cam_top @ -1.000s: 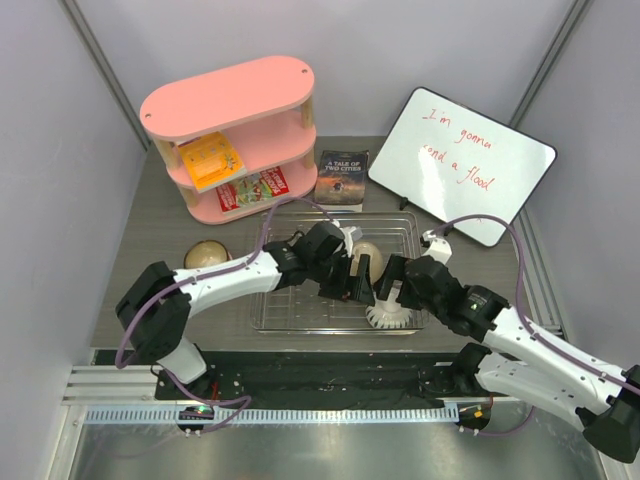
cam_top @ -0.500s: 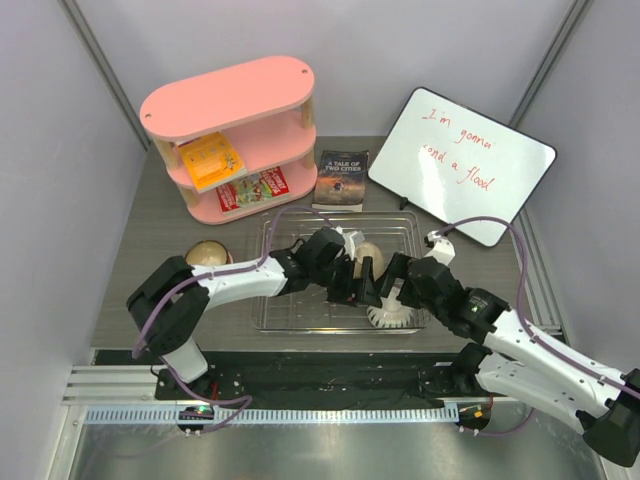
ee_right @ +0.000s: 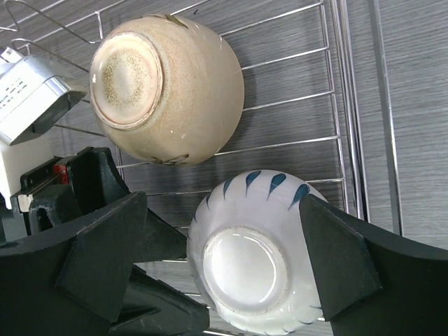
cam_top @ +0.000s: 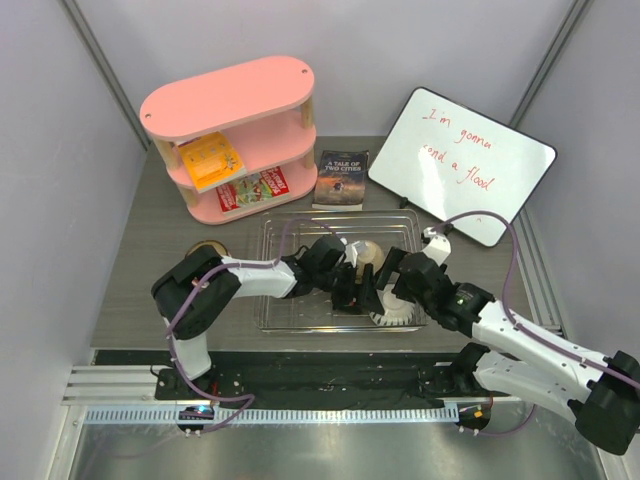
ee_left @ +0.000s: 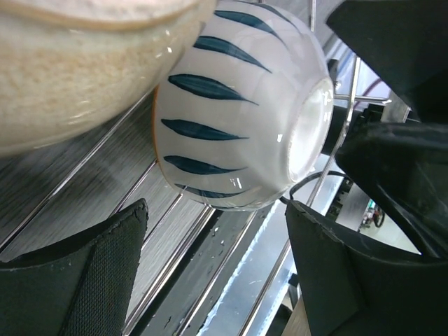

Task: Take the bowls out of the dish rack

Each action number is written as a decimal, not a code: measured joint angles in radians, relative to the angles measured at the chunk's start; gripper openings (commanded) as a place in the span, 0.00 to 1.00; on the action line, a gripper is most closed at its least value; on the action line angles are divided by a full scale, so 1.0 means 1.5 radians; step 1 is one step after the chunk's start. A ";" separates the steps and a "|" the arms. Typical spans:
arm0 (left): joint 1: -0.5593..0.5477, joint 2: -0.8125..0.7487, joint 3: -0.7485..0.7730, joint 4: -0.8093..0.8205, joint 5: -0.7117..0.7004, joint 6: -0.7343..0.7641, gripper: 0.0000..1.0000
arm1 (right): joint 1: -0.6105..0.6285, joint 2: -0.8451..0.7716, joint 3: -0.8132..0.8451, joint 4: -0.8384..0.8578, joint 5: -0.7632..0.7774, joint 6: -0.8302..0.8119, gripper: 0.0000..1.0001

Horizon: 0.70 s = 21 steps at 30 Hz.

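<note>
Wide open, the right gripper (ee_right: 224,262) straddles the upturned white bowl (ee_right: 253,252) at the near right of the dish rack (cam_top: 268,300); the left gripper (ee_left: 213,280), also wide, faces it from the left, with the beige bowl (ee_right: 164,87) just beyond. The right looks better placed

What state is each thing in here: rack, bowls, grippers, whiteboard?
dish rack, two bowls showing in it
white bowl, upside down in the rack, not gripped
beige bowl, upside down in the rack
tan bowl, out of the rack, left of it, mostly hidden
left gripper, open, facing the white bowl
right gripper, open, straddling the white bowl
whiteboard, propped up, written on
</note>
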 measured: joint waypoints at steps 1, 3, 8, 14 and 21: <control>0.002 0.000 -0.006 0.014 0.005 -0.003 0.82 | -0.001 0.000 -0.004 0.007 0.000 0.001 0.99; 0.004 0.000 -0.013 0.033 0.012 -0.007 0.82 | -0.001 -0.002 -0.012 0.021 0.000 0.005 0.98; 0.004 -0.010 -0.019 0.038 0.004 -0.010 0.82 | -0.002 -0.017 -0.031 0.048 -0.003 0.014 0.98; 0.004 -0.014 -0.029 0.060 -0.007 -0.020 0.82 | -0.002 -0.028 -0.046 0.070 -0.004 0.028 0.98; 0.003 -0.013 -0.036 0.080 -0.010 -0.038 0.82 | -0.002 -0.034 -0.060 0.092 -0.005 0.043 0.98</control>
